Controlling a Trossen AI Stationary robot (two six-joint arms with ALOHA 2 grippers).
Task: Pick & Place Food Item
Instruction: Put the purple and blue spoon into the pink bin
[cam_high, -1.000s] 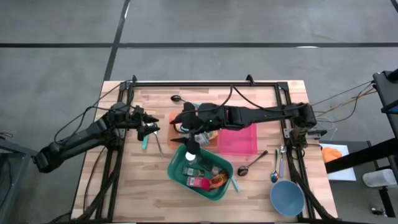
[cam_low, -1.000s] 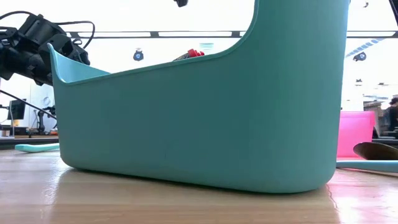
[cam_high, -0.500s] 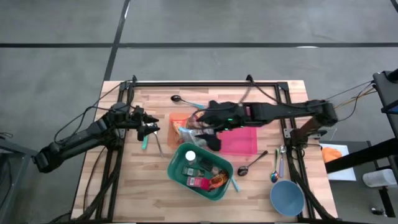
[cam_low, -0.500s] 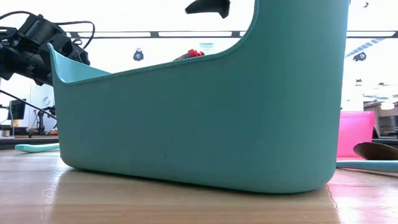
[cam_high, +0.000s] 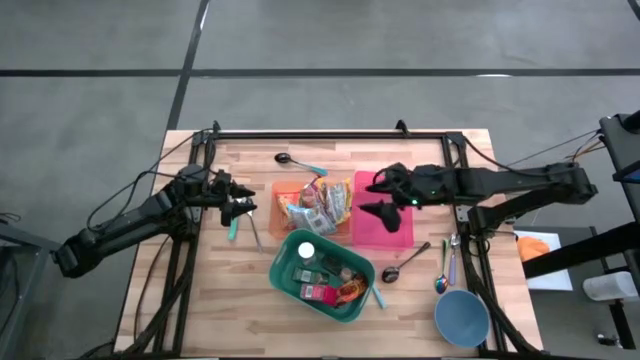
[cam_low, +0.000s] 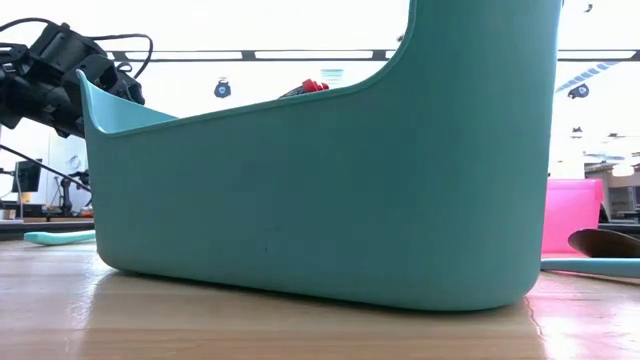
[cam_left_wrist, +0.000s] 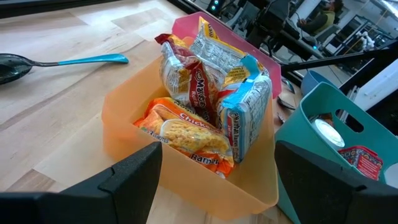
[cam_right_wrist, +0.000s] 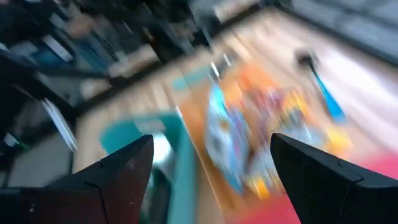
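Note:
Several ramen packets (cam_left_wrist: 205, 99) stand in an orange bin (cam_high: 281, 192) at the table's middle. A teal bin (cam_high: 350, 307) nearer the front edge holds a white-lidded item (cam_high: 306, 251) and other food packs. A pink bin (cam_high: 395, 232) stands just right of the orange one. My right gripper (cam_high: 379, 196) hangs open above the pink bin with nothing between its fingers; its wrist view is blurred. My left gripper (cam_high: 243, 206) waits open left of the orange bin, pointing at it (cam_left_wrist: 217, 186).
A dark spoon with a teal handle (cam_high: 296, 160) lies behind the orange bin. Two utensils (cam_high: 243, 231) lie below the left gripper. More spoons (cam_high: 443, 266) and a blue bowl (cam_high: 462, 318) are at the front right. The teal bin (cam_low: 330, 180) fills the low view.
My right gripper has drawn back from above the orange and teal bins toward the table's right edge, sinking slightly, and now stands over the pink bin. Its wrist has rolled on the way. Its fingers stay open. The ramen packets that it covered now show.

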